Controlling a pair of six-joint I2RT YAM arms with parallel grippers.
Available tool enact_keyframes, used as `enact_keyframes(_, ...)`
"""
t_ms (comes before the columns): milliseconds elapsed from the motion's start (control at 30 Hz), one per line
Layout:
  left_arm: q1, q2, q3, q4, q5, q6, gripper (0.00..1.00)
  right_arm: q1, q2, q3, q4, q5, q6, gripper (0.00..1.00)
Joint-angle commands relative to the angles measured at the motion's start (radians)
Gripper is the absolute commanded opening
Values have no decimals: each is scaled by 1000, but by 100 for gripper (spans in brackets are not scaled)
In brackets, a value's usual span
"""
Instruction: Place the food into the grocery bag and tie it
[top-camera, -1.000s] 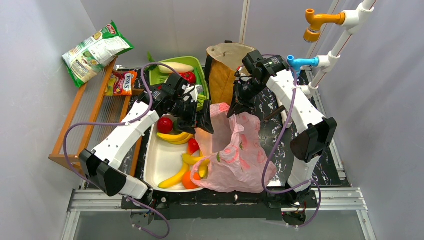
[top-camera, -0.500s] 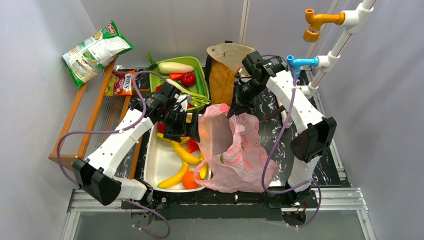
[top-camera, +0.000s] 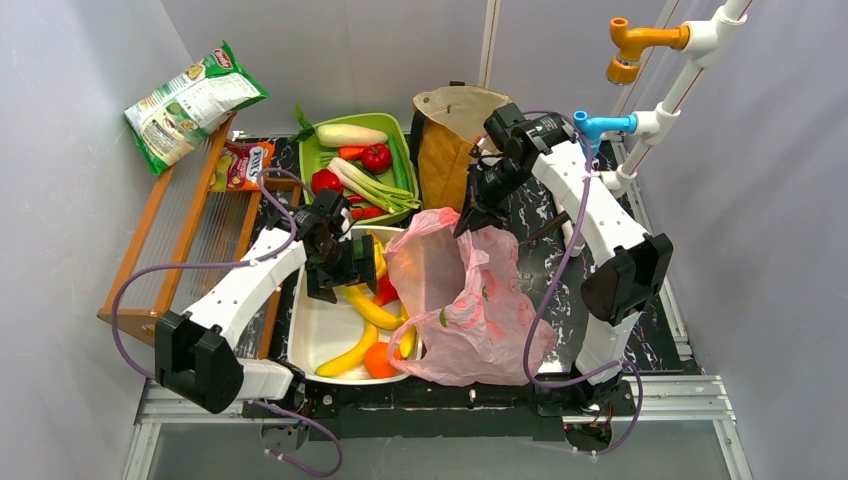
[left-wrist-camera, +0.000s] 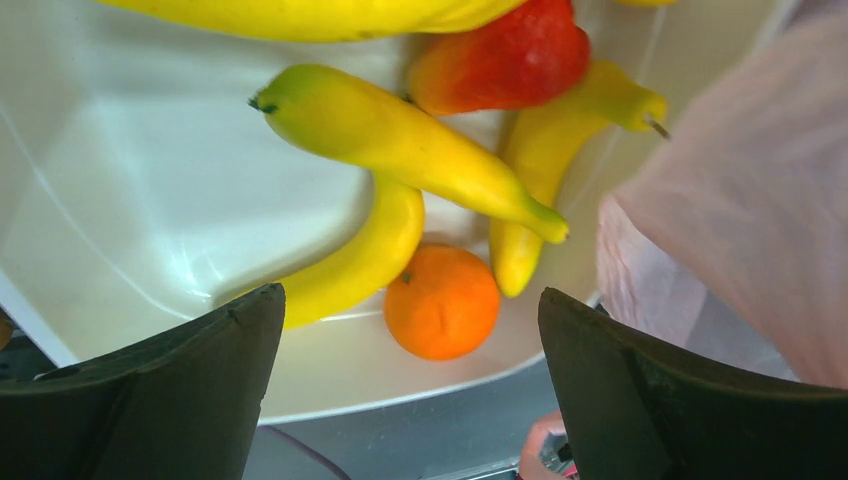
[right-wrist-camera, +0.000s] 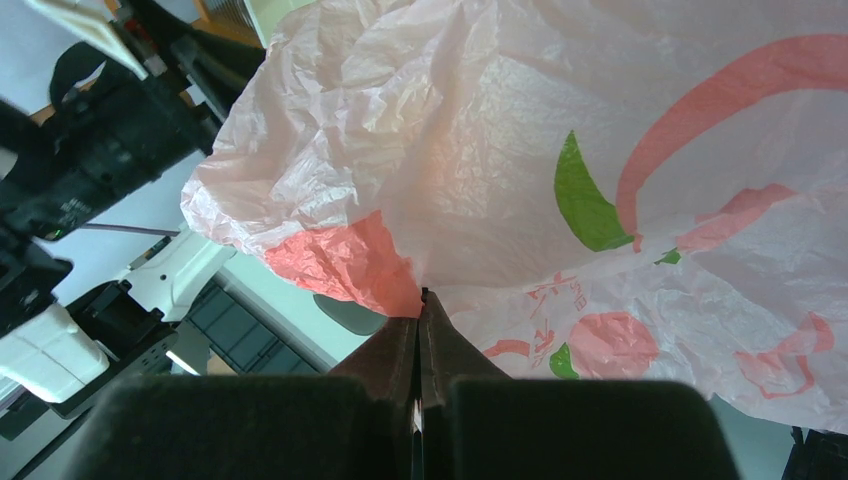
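Observation:
The pink grocery bag (top-camera: 470, 310) stands open on the table, right of the white tray (top-camera: 315, 325). My right gripper (top-camera: 472, 215) is shut on the bag's upper edge and holds it up; in the right wrist view the closed tips (right-wrist-camera: 421, 300) pinch the pink plastic (right-wrist-camera: 520, 150). My left gripper (top-camera: 335, 272) hangs open and empty over the tray. In the left wrist view its fingers (left-wrist-camera: 150, 400) frame an orange (left-wrist-camera: 442, 302), yellow bananas (left-wrist-camera: 400, 145) and a red piece (left-wrist-camera: 510, 55). Bananas (top-camera: 368, 308) and the orange (top-camera: 378, 362) lie in the tray's near half.
A green basket (top-camera: 402, 135) with a white radish, leeks and red pieces stands behind the tray. A brown paper bag (top-camera: 450, 140) stands behind the pink bag. A wooden rack (top-camera: 190, 235) with a crisp packet (top-camera: 190, 100) is on the left. White pipes (top-camera: 660, 110) rise at the right.
My left gripper has drawn back from the bag's mouth, leftward and nearer, to above the tray. The right gripper has stayed still, holding the bag.

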Motion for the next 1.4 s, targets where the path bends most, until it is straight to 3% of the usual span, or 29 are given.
enact_keyframes(0, 42, -9, -93, 122, 34, 7, 98, -15, -27, -1, -4, -8, 8, 1)
enact_keyframes(267, 93, 42, -130, 205, 7, 49, 97, -15, -32, -10, 2, -2, 17, 1)
enact_keyframes(500, 124, 94, -155, 274, 3, 85, 91, -15, -36, -14, -2, -1, 20, 1)
enact_keyframes(933, 175, 88, -270, 419, 180, 128, 76, -15, -17, 25, -28, 16, 23, 1)
enact_keyframes(1067, 175, 77, -298, 455, 204, 123, 53, -16, -14, 30, -39, 19, 22, 1)
enact_keyframes(1133, 175, 93, -294, 461, 208, 129, 37, -18, -12, 32, -43, 19, 23, 1)
enact_keyframes(1367, 176, 62, -228, 394, 211, 146, 7, -18, -8, 31, -47, 19, 25, 1)
